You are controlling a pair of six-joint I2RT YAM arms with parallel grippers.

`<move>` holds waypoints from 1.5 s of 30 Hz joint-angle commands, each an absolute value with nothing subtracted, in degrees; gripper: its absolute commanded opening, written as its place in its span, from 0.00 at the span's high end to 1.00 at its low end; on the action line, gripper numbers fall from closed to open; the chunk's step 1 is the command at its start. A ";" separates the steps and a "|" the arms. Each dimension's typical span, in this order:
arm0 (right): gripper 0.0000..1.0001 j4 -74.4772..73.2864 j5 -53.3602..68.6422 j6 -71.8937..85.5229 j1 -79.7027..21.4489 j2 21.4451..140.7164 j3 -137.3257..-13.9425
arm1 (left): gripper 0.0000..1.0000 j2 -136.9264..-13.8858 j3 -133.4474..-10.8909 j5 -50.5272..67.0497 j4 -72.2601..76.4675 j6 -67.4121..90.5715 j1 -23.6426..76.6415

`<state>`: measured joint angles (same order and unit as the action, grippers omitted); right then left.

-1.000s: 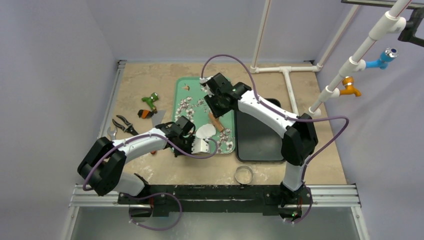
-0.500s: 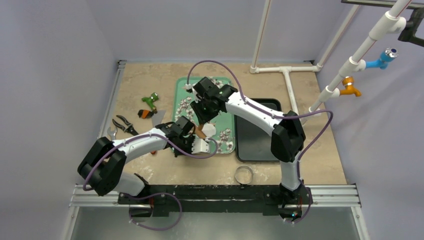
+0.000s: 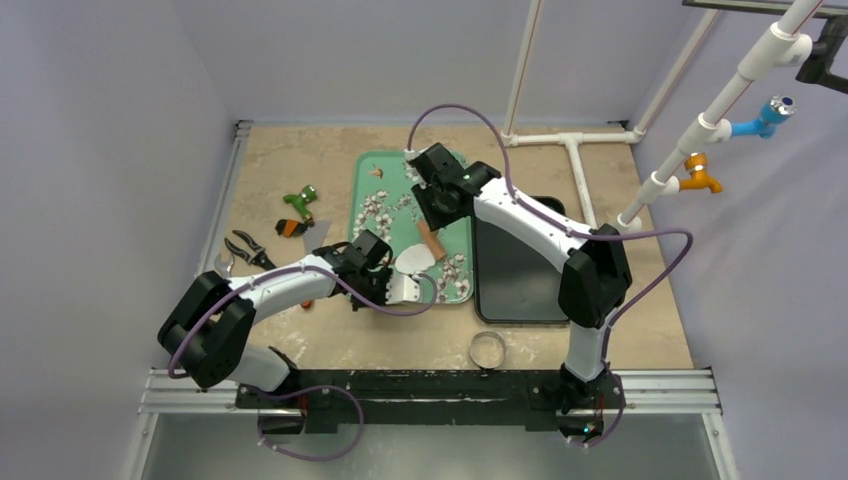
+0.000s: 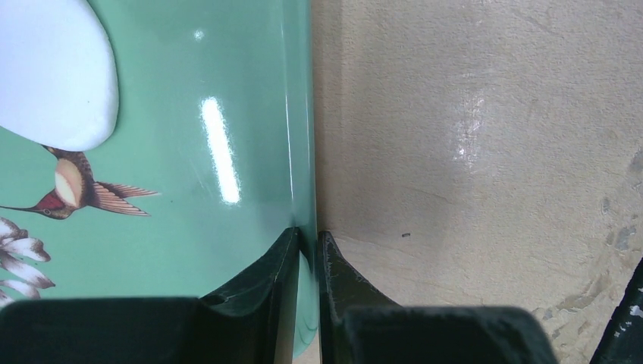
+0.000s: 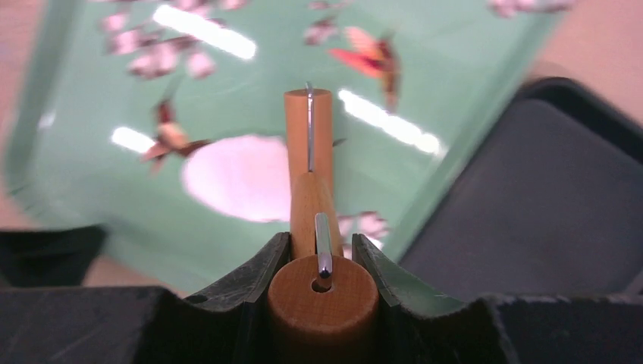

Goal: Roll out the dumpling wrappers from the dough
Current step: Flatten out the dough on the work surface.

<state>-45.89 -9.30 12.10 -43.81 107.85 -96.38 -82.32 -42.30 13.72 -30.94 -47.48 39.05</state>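
We see the left arm bent low, the left gripper [image 4: 307,244] pinching the rim of the tray [image 4: 301,114]. The right arm reaches far, the right gripper [image 5: 318,254] squeezing a rolling pin [image 5: 308,163] by the dough [image 5: 231,178].

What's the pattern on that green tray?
The tray is mint green, printed with hummingbirds and white blossoms; the left wrist view shows it best.

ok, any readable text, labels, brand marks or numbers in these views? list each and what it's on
None readable in any view.
green tray: printed flowers and a hummingbird only, no lettering.
rolling pin: bare wood, no mark.
dumpling wrapper: plain white.
black tray, metal ring, pliers: no marking visible; too small in the top view to rule out fine print.
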 commanded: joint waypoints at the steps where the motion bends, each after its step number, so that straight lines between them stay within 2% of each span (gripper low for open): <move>1: 1.00 -48.74 -22.23 8.24 -38.87 108.69 -94.22 | 1.00 -84.31 -41.47 13.80 -37.33 -46.59 39.18; 8: 1.00 -51.59 -21.71 7.90 -38.22 108.32 -98.43 | 1.00 -84.30 -41.48 13.58 -37.19 -46.21 39.12; 15: 1.00 -49.72 -7.35 6.58 -45.17 104.23 -107.01 | 1.00 -84.95 -42.14 13.44 -37.26 -44.81 38.81; 19: 1.00 -48.00 3.38 7.40 -46.85 105.46 -106.45 | 1.00 -84.75 -41.95 13.40 -37.11 -44.74 38.68; 29: 1.00 -49.96 0.30 7.45 -44.39 111.52 -102.94 | 1.00 -84.59 -41.93 13.83 -37.23 -44.76 38.67; 38: 1.00 -47.39 -16.89 8.15 -37.72 109.05 -93.86 | 1.00 -84.51 -41.92 14.33 -37.23 -44.73 38.26; 45: 1.00 -46.82 -20.21 7.75 -35.88 105.33 -91.79 | 1.00 -84.74 -42.19 14.50 -37.52 -44.65 38.06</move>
<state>-45.32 -13.74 8.91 -37.26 106.32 -92.62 -83.02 -43.07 13.89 -31.38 -46.02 38.65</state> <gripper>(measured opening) 0.314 0.114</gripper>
